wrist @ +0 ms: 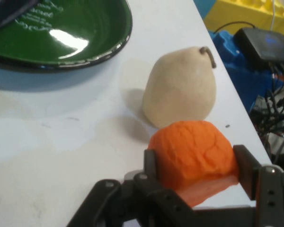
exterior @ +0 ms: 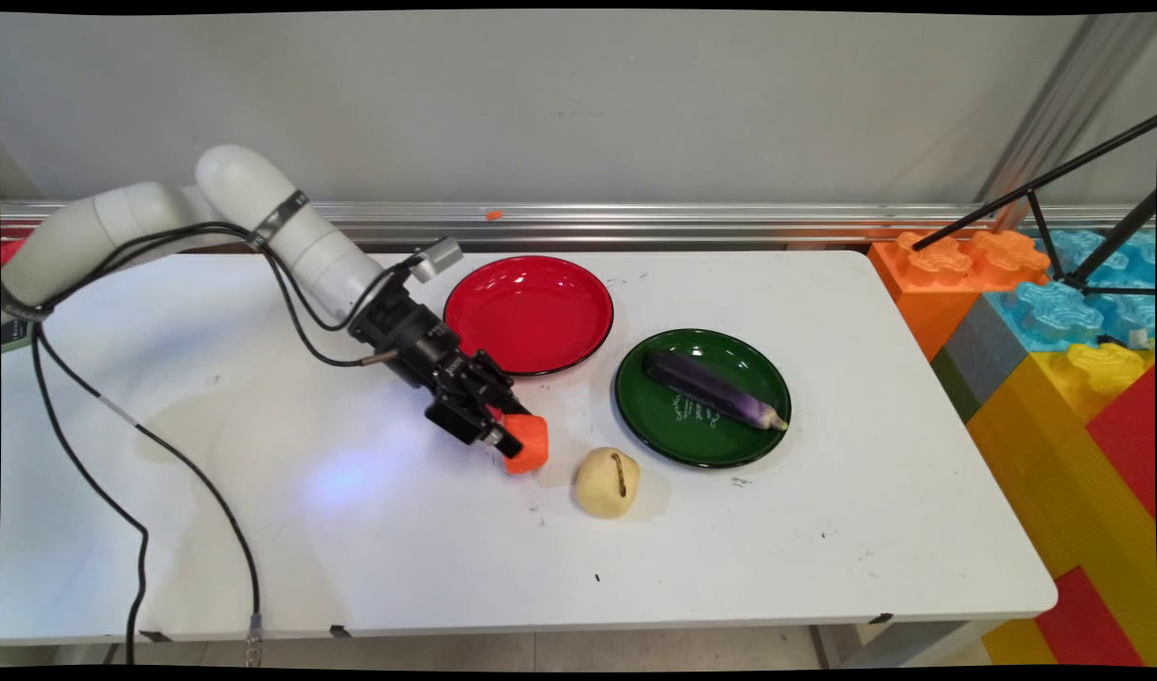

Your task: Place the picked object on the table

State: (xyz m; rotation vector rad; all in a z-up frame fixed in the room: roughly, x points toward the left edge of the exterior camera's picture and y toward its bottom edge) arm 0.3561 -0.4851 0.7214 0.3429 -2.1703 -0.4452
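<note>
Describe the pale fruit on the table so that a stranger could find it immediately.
Start from the green plate that holds the eggplant. Just off its near-left rim lies a pale yellow pear with a brown stem, directly on the white table. Unlike the orange piece beside it, no end effector holds it.

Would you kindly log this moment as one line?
gripper: shut on orange fruit | pear: beside it | eggplant: on green plate

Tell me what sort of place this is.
Probably a robotics lab: a white table with toy food, the gripper shut on an orange piece, and giant toy blocks beside it.
</note>
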